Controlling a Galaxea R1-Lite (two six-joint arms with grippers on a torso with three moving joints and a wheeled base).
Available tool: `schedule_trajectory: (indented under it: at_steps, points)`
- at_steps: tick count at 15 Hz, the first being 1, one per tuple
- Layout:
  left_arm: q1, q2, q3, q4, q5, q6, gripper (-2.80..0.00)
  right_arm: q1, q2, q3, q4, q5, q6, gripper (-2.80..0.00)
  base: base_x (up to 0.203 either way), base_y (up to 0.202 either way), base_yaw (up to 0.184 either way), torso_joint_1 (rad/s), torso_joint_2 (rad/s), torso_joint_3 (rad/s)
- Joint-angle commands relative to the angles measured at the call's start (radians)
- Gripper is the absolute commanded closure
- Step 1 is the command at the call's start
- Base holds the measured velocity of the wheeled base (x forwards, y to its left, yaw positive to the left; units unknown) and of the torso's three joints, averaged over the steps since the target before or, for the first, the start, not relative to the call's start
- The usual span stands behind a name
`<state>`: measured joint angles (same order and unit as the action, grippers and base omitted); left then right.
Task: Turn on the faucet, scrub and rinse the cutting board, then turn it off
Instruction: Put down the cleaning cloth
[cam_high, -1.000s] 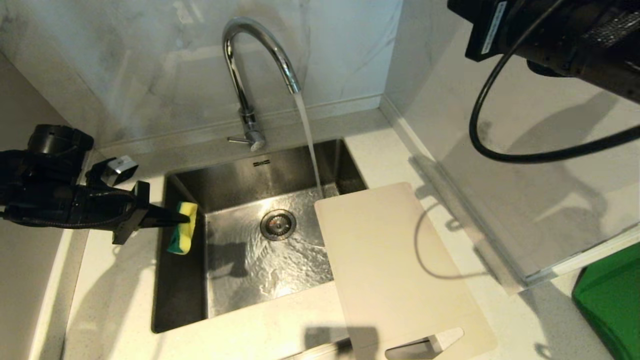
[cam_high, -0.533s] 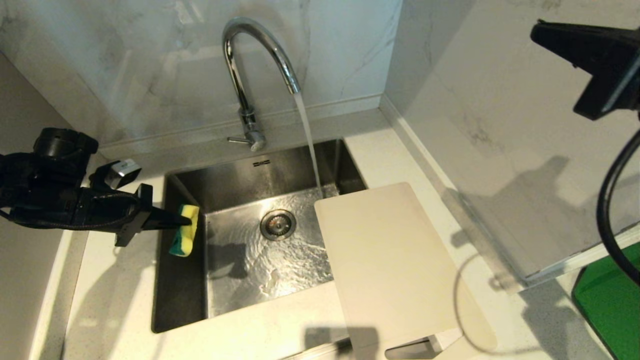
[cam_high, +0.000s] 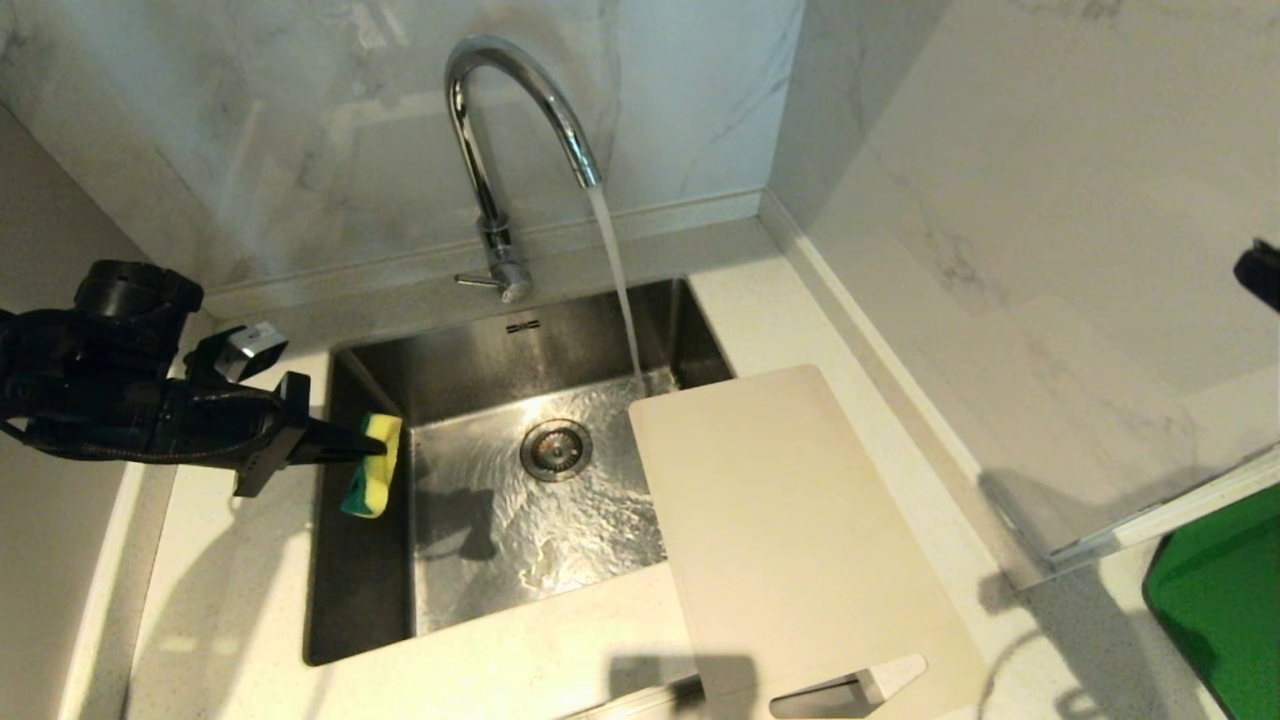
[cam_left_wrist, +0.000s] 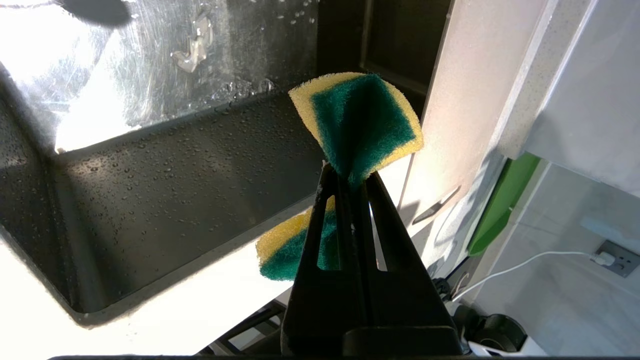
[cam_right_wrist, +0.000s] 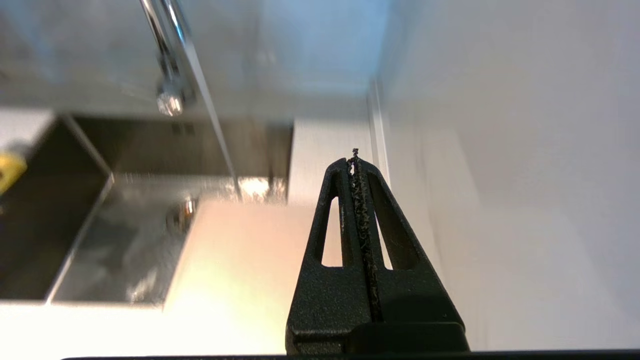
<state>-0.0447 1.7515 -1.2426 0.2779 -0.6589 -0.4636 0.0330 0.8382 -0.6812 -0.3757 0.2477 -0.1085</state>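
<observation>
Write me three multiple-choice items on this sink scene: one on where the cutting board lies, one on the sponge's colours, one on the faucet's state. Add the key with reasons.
1. Where does the cutting board lie?
A. Flat on the sink floor
B. On the counter, one end over the right edge of the sink
C. Leaning upright against the wall

2. What colours is the sponge in the left gripper?
A. Yellow and green
B. Pink and white
C. All blue

3. What state is the faucet in?
A. Off and dry
B. Running
C. Detached, lying in the sink

Key: 1 B, the board's far end overhangs the basin while the slotted end rests on the counter. 2 A, the left wrist view shows yellow foam with a green scouring face pinched between the fingers. 3 B, a stream falls from the spout and the water ripples around the drain.
</observation>
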Motion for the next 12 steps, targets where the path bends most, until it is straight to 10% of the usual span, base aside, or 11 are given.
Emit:
schedule_trajectory:
  at_steps: [1,12]
  points:
    - [0.0,-0.001,0.0,0.001,-0.004,-0.003,0.0,-0.039,-0.148,0.148,-0.003,0.001,0.023,0.0,0.0,0.0,0.0,0.0,0.0,0.0]
    - [-0.017,-0.001,0.011,-0.006,-0.007,-0.006,0.0,-0.154,-0.43,0.569,-0.001,0.013,0.067,0.0,0.0,0.0,0.0,0.0,0.0,0.0]
